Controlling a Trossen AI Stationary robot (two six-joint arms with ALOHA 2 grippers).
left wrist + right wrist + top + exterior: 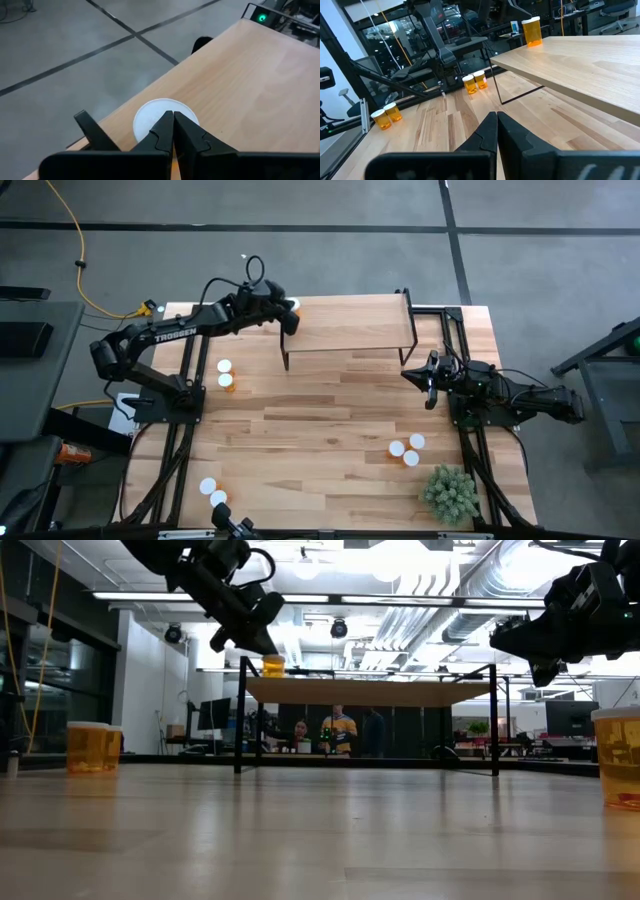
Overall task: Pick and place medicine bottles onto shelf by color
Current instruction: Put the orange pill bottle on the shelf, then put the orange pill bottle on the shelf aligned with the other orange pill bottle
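One bottle [273,666] stands on the shelf [350,325] corner, sorted there by color. Your left gripper [173,131] hangs just above it, clenched and empty; your right gripper [496,131], also clenched, waits beside the shelf.

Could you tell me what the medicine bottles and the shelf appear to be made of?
The medicine bottles look like translucent orange plastic, since light glows through their walls; their round caps are matte white, probably plastic too. The shelf has a pale board with visible grain and a smooth finish, so wood or a wood laminate, on thin black legs, apparently metal.
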